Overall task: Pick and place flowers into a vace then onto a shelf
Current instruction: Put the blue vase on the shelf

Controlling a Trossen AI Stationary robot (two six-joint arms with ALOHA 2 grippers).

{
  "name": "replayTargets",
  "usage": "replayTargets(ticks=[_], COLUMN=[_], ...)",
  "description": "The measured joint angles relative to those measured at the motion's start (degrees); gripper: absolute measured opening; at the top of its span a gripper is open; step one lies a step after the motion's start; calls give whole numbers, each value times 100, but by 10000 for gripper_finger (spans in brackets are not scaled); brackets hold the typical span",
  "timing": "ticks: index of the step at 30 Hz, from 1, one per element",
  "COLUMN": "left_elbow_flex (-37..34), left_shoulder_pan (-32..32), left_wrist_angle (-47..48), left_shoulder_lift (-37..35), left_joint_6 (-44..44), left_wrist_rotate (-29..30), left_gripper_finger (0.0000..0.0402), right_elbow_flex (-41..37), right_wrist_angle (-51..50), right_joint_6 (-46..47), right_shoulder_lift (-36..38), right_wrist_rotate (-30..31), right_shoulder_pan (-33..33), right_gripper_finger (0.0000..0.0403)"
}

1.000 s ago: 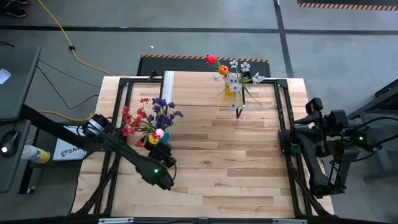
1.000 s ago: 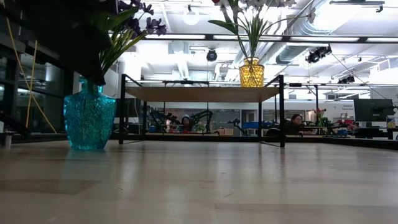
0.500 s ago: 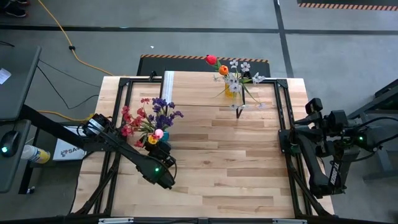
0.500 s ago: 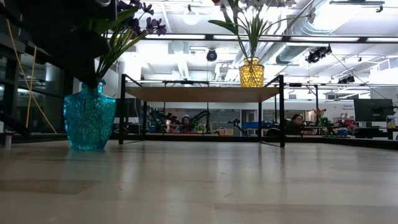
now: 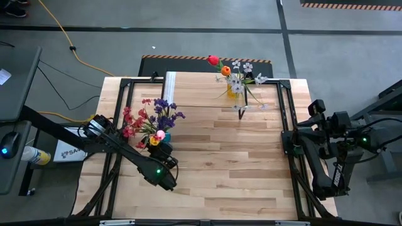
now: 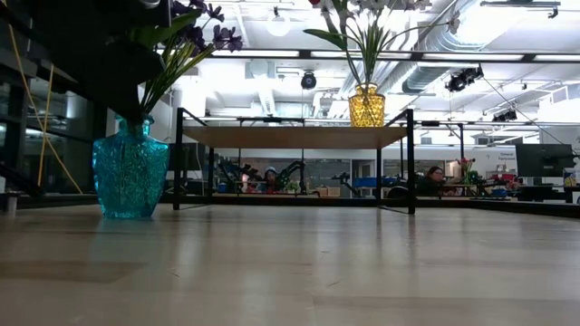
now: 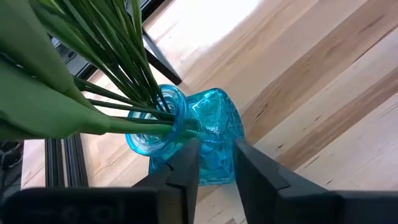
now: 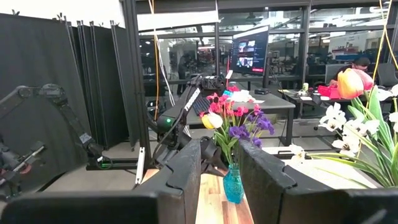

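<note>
A blue glass vase [image 5: 161, 149] [image 6: 130, 172] stands on its base on the plank table's left half, holding a bunch of flowers [image 5: 151, 119] with purple, red, pink and yellow blooms. My left gripper [image 7: 214, 155] comes at it slanting down from the near side. Its fingers stand a little apart at the vase's shoulder [image 7: 214, 127], just under the neck. A yellow vase [image 6: 366, 106] with white, red and orange flowers [image 5: 233, 72] stands on the shelf [image 6: 294, 136] at the far side. My right gripper [image 8: 219, 162] waits open and raised at the table's right edge. My left gripper has blue glass showing in the gap between its two fingers [image 7: 188, 163], at the vase's shoulder [image 7: 214, 127] beside the neck. I cannot tell whether the fingers touch the glass. The vase stands upright on the table.
The shelf's thin black legs [image 6: 410, 163] stand on the table's far half, and a white strip [image 5: 169, 81] marks its left end. Black frame rails [image 5: 286, 113] run along the table's sides. Bare planks [image 5: 226, 169] stretch between the arms. People sit at desks in the room behind.
In the low view the dark outline of my left gripper at the blue vase's neck has drawn in, uncovering more of the green stems. The vase has stayed where it was.
</note>
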State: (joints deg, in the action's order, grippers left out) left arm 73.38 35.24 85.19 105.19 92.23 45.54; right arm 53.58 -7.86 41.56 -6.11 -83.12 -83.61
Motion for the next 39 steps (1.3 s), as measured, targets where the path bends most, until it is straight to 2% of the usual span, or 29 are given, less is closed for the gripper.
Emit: replayTargets(ticks=[9,16,19,24,29,35,39], left_elbow_flex=[0,0,0,0,2,4,4], left_shoulder_pan=[0,0,0,-3,0,0,0], left_wrist_angle=[37,70,70,95,204,199,195], left_shoulder_lift=[0,-2,-2,-2,-2,-4,-9], left_joint_6=[4,254,257,368,652,742,745], left_wrist_rotate=[-2,-7,-7,-155,-308,-355,-414], left_gripper_finger=[84,21,21,51,19,33,20], right_elbow_flex=[0,0,0,0,0,0,0], right_wrist_angle=[0,0,1,0,0,0,0], right_joint_6=[42,12,2,1,0,-2,-11], right_shoulder_lift=[0,0,0,0,0,0,0], right_wrist_rotate=[-2,1,8,11,16,18,20], right_shoulder_pan=[2,2,2,2,2,2,2], right_gripper_finger=[99,99,99,99,99,99,99])
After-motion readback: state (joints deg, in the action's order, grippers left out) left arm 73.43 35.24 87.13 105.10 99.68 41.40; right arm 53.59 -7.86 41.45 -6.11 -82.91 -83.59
